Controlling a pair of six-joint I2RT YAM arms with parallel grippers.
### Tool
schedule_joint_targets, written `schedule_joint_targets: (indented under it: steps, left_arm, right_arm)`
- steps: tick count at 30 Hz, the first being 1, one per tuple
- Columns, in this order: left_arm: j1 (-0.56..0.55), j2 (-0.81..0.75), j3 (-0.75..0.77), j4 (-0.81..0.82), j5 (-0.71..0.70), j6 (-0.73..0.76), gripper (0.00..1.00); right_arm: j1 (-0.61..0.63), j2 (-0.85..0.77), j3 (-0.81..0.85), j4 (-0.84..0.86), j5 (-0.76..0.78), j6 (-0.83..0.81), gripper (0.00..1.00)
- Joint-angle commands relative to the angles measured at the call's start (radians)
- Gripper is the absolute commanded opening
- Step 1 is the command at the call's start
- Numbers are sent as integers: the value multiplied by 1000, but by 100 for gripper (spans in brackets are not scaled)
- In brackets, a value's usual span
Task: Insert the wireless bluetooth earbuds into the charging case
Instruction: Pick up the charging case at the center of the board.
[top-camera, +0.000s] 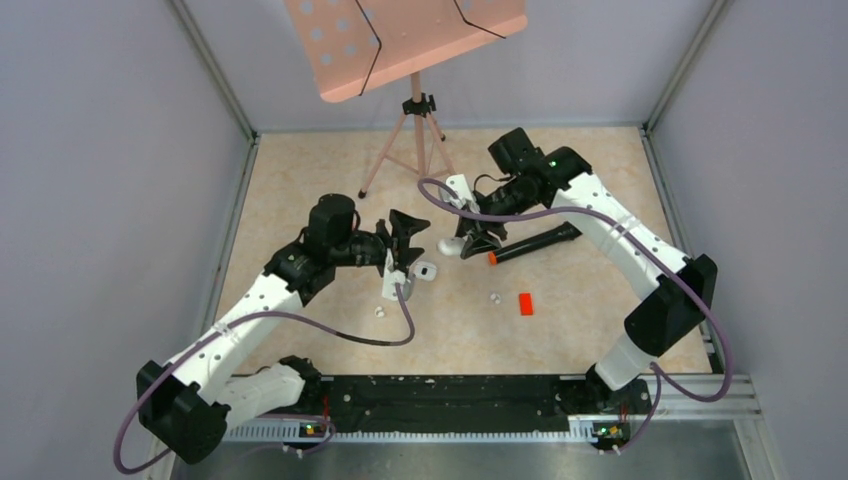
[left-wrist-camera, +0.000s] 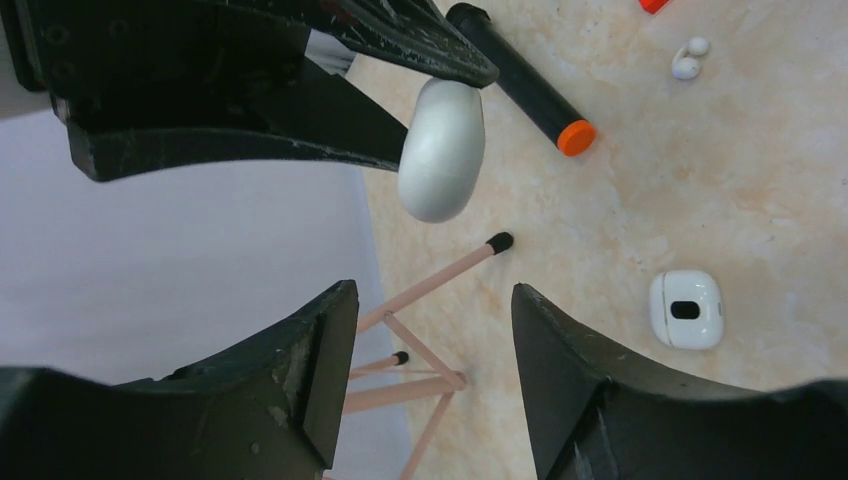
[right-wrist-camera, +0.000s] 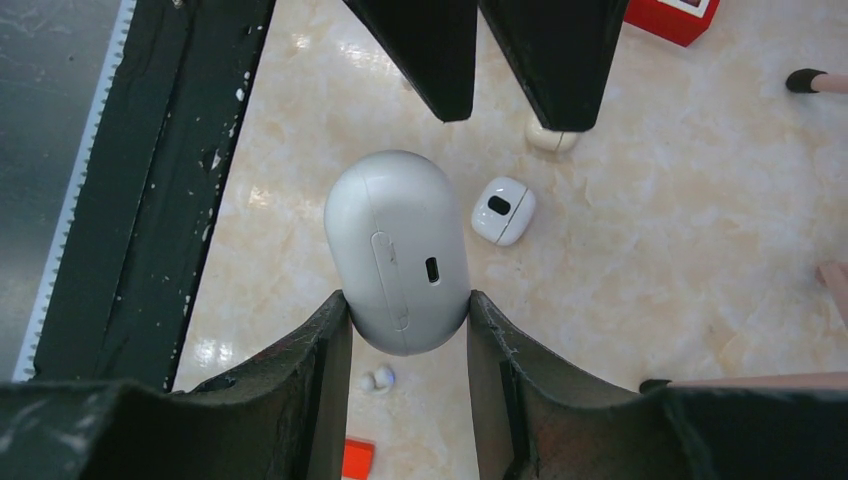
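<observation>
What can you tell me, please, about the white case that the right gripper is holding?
The charging case is a smooth, glossy white plastic pebble, pill-shaped, with a thin seam and a small dark oval port on its side. It looks closed. The right gripper clamps one end between both fingers, and the case seems lifted off the table.

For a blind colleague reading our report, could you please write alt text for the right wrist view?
The right gripper holds a white oval case between its fingers above a beige table. A smaller square case lies on the table beyond, and the left gripper shows at the top.
</observation>
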Motion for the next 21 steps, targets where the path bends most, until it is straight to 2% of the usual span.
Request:
schedule_joint_targets:
  steps: [1, 8, 12, 19, 21]
  left_arm:
    - [-17, 22, -2, 75, 55, 102, 62]
    - [-31, 48, 10, 75, 113, 127, 59]
    - [-30, 62, 19, 72, 127, 145, 49]
    - [-32, 68, 12, 101, 151, 178, 38]
    - [-33, 71, 14, 100, 154, 178, 30]
  right_arm:
    - [29, -5, 52, 51, 10, 6, 11]
    - [47, 20, 84, 70, 25, 16, 12]
    - [64, 29, 99, 74, 36, 13, 12]
    - [83, 44, 112, 73, 49, 7, 12]
    - [86, 49, 118, 73, 50, 7, 12]
